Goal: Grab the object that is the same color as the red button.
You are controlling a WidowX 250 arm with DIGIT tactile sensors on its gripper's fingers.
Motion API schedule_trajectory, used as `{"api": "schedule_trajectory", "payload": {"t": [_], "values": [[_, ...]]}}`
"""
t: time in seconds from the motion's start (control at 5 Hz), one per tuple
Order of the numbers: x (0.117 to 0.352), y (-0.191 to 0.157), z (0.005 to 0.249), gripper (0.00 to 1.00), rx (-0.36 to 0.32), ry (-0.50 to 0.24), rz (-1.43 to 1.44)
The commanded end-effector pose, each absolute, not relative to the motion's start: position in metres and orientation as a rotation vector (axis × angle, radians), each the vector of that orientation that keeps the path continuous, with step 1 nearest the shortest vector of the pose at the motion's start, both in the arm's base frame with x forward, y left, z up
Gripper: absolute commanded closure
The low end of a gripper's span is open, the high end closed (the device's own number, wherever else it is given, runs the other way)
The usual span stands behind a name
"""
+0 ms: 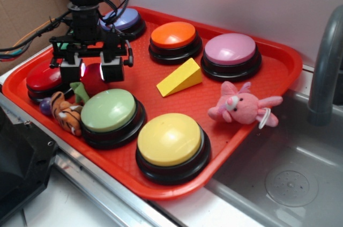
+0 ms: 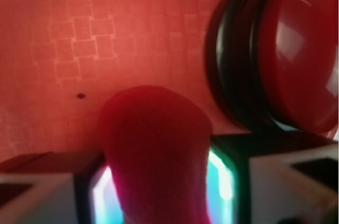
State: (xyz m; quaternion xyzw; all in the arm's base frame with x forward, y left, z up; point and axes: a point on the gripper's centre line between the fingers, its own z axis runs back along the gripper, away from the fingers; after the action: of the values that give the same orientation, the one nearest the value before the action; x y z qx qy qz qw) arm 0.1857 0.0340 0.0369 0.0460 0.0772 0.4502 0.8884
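Observation:
The small fuzzy dark-red plush ball [image 1: 94,79] with a green leafy stem [image 1: 80,92] sits between my gripper's [image 1: 91,70] two fingers, at the left of the red tray [image 1: 278,66]. In the wrist view the ball [image 2: 156,150] fills the gap between the glowing pads [image 2: 221,179] and looks pinched by them. The gripper is shut on it. The glossy red dome button [image 1: 44,77] on its black base stands just left of the gripper; it also shows in the wrist view [image 2: 296,49] at upper right. I cannot tell whether the ball is off the tray.
Other dome buttons stand on the tray: blue [image 1: 122,20], orange [image 1: 173,35], pink [image 1: 230,50], green [image 1: 110,110], yellow [image 1: 169,138]. A yellow wedge [image 1: 179,78], a pink bunny [image 1: 241,104] and a tiger plush [image 1: 67,114] lie about. A sink faucet [image 1: 324,66] stands right.

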Motion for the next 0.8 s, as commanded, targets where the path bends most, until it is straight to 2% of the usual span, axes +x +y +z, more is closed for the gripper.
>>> {"api": "schedule_trajectory", "payload": {"t": [0.0, 0.2, 0.4, 0.6], "values": [[0.204, 0.044, 0.115, 1.00, 0.048, -0.032, 0.803], [0.211, 0.048, 0.156, 1.00, 0.082, -0.061, 0.691], [0.210, 0.055, 0.201, 1.00, 0.046, -0.153, 0.484], [0.207, 0.062, 0.231, 1.00, -0.006, -0.260, 0.430]]}}
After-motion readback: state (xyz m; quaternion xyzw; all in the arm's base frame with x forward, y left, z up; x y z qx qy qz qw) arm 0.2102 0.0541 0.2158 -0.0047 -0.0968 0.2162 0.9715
